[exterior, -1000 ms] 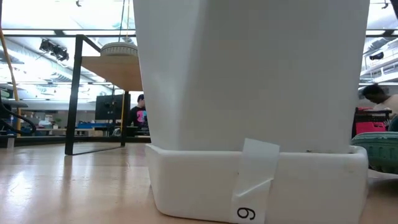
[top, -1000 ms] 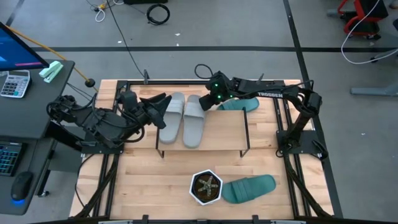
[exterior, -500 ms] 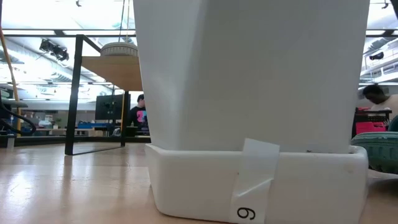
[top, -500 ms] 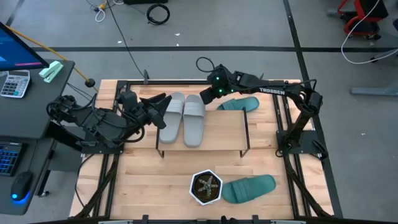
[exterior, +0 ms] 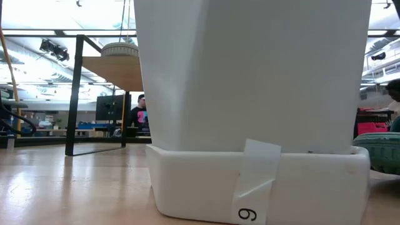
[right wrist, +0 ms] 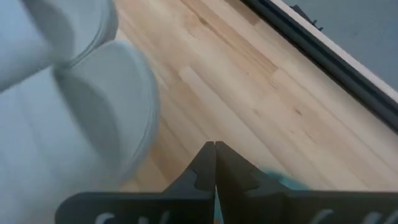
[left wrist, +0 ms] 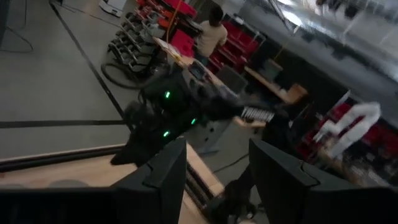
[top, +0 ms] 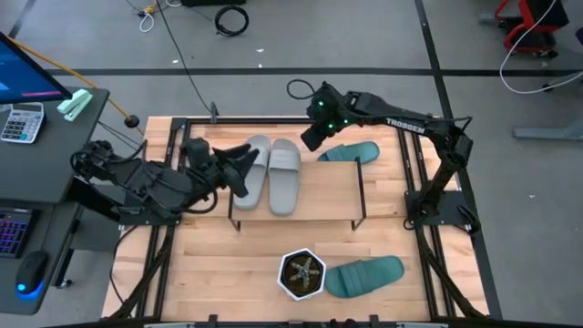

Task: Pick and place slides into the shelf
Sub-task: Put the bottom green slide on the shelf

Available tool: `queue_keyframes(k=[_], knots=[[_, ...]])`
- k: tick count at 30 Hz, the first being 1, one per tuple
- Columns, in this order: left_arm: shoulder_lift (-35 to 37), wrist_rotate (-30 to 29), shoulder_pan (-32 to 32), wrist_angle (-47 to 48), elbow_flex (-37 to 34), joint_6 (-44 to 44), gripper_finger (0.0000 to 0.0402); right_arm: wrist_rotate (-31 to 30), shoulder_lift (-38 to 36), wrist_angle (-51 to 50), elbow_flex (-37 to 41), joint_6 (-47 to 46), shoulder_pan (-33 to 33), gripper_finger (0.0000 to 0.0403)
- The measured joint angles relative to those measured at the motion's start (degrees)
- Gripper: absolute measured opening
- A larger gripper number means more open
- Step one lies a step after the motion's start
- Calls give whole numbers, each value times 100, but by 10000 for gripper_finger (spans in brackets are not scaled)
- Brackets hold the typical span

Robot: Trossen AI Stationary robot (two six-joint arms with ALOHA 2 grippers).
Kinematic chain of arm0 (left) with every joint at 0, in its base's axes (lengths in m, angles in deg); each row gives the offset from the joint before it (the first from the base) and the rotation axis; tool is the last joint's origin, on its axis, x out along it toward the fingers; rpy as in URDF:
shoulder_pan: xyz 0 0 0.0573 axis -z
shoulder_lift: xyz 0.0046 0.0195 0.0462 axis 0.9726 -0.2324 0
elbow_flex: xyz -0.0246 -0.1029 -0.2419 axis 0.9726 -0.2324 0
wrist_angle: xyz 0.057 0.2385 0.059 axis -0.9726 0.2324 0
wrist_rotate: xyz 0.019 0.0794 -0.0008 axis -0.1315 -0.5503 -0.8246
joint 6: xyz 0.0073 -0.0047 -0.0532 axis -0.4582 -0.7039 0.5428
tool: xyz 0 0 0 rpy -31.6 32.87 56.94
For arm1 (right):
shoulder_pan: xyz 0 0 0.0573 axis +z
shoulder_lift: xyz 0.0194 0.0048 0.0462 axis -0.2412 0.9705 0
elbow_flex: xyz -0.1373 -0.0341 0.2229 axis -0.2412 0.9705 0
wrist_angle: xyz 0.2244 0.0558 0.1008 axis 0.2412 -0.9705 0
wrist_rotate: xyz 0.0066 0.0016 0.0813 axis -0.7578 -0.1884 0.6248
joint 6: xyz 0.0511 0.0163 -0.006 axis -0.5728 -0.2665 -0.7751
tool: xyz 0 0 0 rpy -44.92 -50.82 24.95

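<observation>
Two light grey slides [top: 250,173] [top: 284,175] lie side by side on the shelf's top board [top: 319,196]. One teal slide [top: 351,153] lies on the table at the shelf's far right; the other [top: 364,276] lies near the front edge. My right gripper [top: 310,138] hangs shut just to the right of the far end of the right grey slide [right wrist: 74,93], holding nothing. My left gripper [top: 241,169] stands open and level beside the left grey slide; in the left wrist view nothing is between its fingers [left wrist: 217,174].
A white hexagonal plant pot [top: 301,275] stands near the front, next to the near teal slide, and fills most of the low view [exterior: 250,106]. The shelf's black legs [exterior: 74,94] stand on the wooden table. A desk with a keyboard [top: 18,118] is at the left.
My right gripper, shut throughout, has risen from the right grey slide's far end and drawn a little toward the table's far edge, tipping as it went. The slides lie where they were.
</observation>
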Motion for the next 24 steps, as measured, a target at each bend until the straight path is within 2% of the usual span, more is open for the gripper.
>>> queue_keyframes(k=[5, 14, 18, 24], knots=[[-212, 515, -93, 91, 0, -53, 181, -205, -237, -712, -288, 275, 61, 15], [-586, 1639, -568, 461, 0, 388, 181, -409, -1396, -1093, 206, 97, 62, 16], [-703, 2103, -821, 434, 0, 392, 179, -536, -2074, -1137, 788, -91, 62, 16], [-833, 2599, -1085, 360, -2, 392, 172, -591, -3434, -1188, 2272, -822, 106, 16]])
